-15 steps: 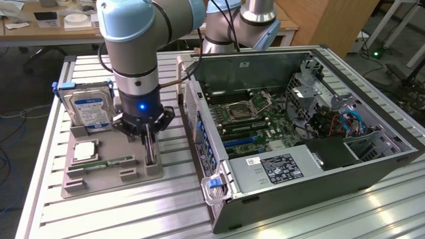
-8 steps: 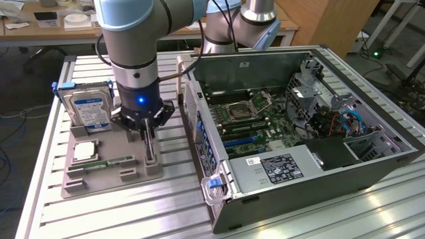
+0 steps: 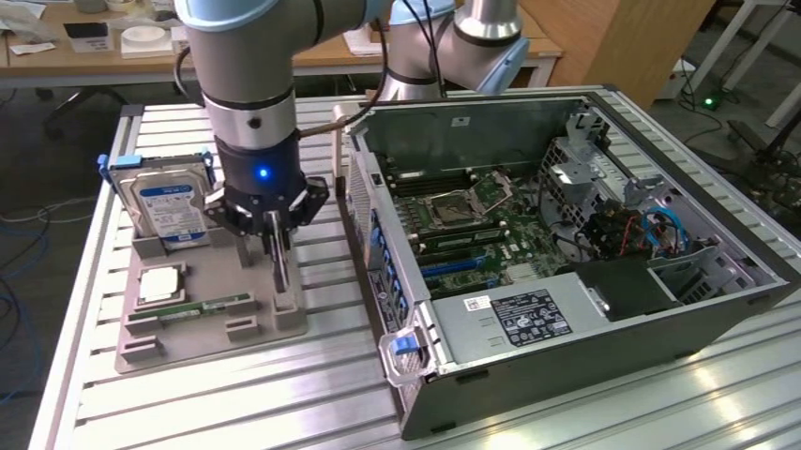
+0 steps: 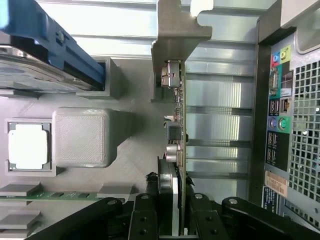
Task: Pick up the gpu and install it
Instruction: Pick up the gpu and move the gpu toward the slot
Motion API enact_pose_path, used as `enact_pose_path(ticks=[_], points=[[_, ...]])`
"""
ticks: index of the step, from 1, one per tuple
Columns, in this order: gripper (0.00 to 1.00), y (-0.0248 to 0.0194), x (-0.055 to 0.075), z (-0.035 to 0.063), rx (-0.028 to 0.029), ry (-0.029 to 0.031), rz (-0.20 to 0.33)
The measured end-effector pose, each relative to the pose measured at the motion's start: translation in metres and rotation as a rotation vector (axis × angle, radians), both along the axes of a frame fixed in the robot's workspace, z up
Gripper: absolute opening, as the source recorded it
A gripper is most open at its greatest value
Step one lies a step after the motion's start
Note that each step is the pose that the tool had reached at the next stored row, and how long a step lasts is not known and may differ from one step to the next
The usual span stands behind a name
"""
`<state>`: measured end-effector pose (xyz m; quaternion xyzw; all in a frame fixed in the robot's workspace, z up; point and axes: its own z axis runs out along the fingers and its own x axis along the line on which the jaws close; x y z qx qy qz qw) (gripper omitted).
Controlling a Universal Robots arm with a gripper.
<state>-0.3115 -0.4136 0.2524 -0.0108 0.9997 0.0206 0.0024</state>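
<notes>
Gripper (image 3: 276, 246) is clamping the gpu (image 3: 280, 277) by its top edge, fingers (image 4: 142, 212) pinching both faces of the board. Card is standing on edge, vertical, over the right side of the grey fixture tray (image 3: 188, 342) on the exterior view's left; cannot tell if it is clear of its holder. Edge-up grip is probably keeping the connector edge pointing down for a motherboard slot. Silver bracket (image 4: 177, 35) is pointing away from the fingers. Hard drive (image 3: 169, 211) is sitting at the tray's far end, processor chip (image 3: 160, 284) and memory stick (image 3: 201, 307) nearer, all apart from the card. Open PC case (image 3: 564, 356) is lying on the exterior view's right; its rear wall (image 3: 370, 234) is standing between card and motherboard (image 3: 476, 234).
</notes>
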Motion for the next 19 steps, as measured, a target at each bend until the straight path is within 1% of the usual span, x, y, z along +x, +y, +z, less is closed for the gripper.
enact_pose_path(ticks=[6, 19], points=[[0.29, 0.0000, 0.000, 0.0181, 0.0003, 0.0001, 0.000], [0.29, 0.0000, 0.000, 0.0510, 0.0005, 0.0000, 0.000]])
